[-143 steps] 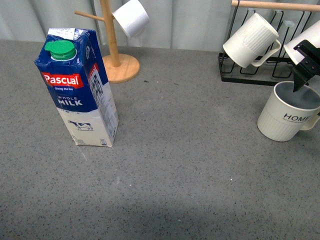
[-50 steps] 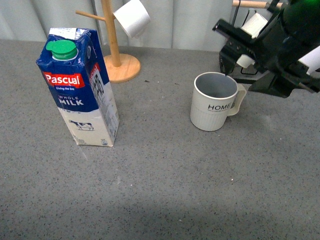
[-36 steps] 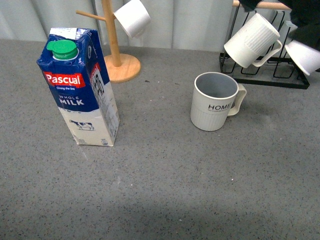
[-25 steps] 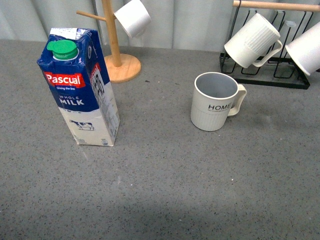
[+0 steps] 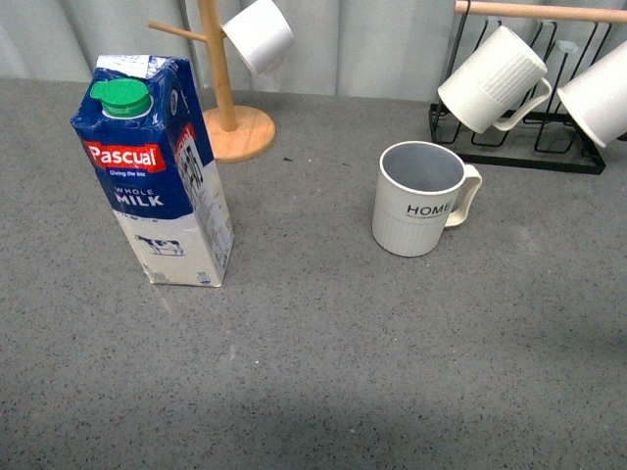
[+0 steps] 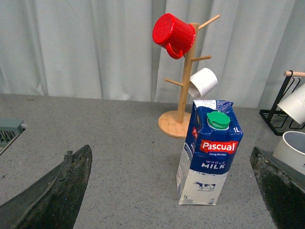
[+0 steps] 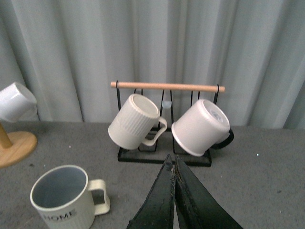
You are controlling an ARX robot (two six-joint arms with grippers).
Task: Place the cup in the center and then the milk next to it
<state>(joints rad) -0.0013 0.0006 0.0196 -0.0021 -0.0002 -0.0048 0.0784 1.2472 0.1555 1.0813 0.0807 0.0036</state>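
The cup (image 5: 421, 209), an off-white ribbed mug lettered "HOME" with a grey inside, stands upright near the middle of the grey table, handle to the right; the right wrist view also shows the cup (image 7: 66, 200). The milk (image 5: 157, 171), a tall blue-and-white Pascual carton with a green cap, stands upright at the left. In the left wrist view the milk (image 6: 209, 152) sits ahead of my open left gripper (image 6: 171, 191), well apart from its fingers (image 6: 62, 191). My right gripper (image 7: 172, 164) is shut and empty, raised away from the cup. Neither arm shows in the front view.
A wooden mug tree (image 5: 227, 108) with a small white cup (image 5: 257, 35) stands behind the milk; a red mug (image 6: 172, 34) hangs on it. A black rack (image 5: 519, 147) at the back right holds plain white ribbed mugs (image 5: 490, 80).
The cup went from the right edge, under my right gripper, to near the table's middle. The right arm then let go and withdrew out of the front view. The milk has not moved.
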